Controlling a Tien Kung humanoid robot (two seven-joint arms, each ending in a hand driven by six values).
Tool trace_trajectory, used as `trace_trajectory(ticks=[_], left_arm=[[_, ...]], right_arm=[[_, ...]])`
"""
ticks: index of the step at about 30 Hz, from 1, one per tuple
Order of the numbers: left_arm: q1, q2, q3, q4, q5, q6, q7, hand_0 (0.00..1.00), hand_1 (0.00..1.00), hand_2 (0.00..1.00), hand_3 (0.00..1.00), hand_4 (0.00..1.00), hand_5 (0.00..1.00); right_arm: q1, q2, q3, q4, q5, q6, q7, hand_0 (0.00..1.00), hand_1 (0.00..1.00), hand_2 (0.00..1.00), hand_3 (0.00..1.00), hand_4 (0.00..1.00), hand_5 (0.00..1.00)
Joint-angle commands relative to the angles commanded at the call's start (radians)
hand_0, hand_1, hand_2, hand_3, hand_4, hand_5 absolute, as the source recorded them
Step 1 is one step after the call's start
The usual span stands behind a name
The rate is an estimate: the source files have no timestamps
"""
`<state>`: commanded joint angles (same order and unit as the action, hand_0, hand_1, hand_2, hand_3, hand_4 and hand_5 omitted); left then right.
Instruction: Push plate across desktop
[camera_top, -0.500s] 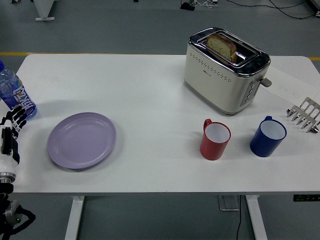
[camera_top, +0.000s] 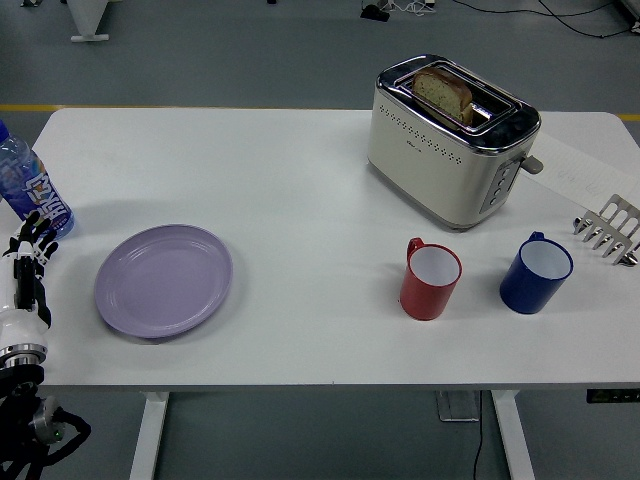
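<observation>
A lilac plate (camera_top: 164, 280) lies flat on the white table (camera_top: 300, 180) at the front left. My left hand (camera_top: 30, 250) is at the table's left edge, about a hand's width left of the plate and not touching it. Its fingers are spread and hold nothing. It sits just below a blue water bottle (camera_top: 28, 190). My right arm is out of view.
A cream toaster (camera_top: 450, 140) with a slice of bread in it stands at the back right. A red mug (camera_top: 431, 279) and a blue mug (camera_top: 536, 273) stand in front of it. A metal rack (camera_top: 610, 230) is at the right edge.
My left hand has shifted slightly right and down along the table's left edge. The plate has not moved.
</observation>
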<state>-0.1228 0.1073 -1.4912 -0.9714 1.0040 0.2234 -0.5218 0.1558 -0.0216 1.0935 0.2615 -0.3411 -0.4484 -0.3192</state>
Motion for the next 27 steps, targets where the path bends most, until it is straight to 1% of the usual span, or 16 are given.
trace_trajectory(ticks=[3, 7, 20, 27], left_arm=[[-0.006, -0.013, -0.004, 0.005, -0.001, 0.0, -0.002, 0.87, 0.875, 0.898, 0.893, 0.507, 0.998], [-0.015, -0.024, -0.002, 0.01, -0.007, -0.001, -0.004, 0.87, 0.875, 0.898, 0.893, 0.507, 0.998], [-0.022, -0.045, 0.026, 0.029, -0.004, -0.002, -0.006, 0.868, 0.875, 0.897, 0.895, 0.507, 0.998], [-0.041, -0.051, 0.058, 0.052, -0.006, -0.001, -0.011, 0.868, 0.875, 0.896, 0.894, 0.508, 0.998]], right_arm=[[0.001, 0.001, 0.0, 0.0, -0.001, -0.001, -0.001, 0.551, 0.451, 0.592, 0.58, 0.295, 0.47], [0.004, 0.0, 0.002, 0.0, -0.007, 0.0, -0.002, 0.551, 0.451, 0.592, 0.58, 0.295, 0.47], [0.006, -0.001, 0.003, 0.0, -0.01, 0.0, -0.001, 0.551, 0.451, 0.591, 0.579, 0.293, 0.468], [0.007, -0.001, 0.006, 0.0, -0.019, 0.001, -0.004, 0.551, 0.451, 0.59, 0.579, 0.294, 0.469]])
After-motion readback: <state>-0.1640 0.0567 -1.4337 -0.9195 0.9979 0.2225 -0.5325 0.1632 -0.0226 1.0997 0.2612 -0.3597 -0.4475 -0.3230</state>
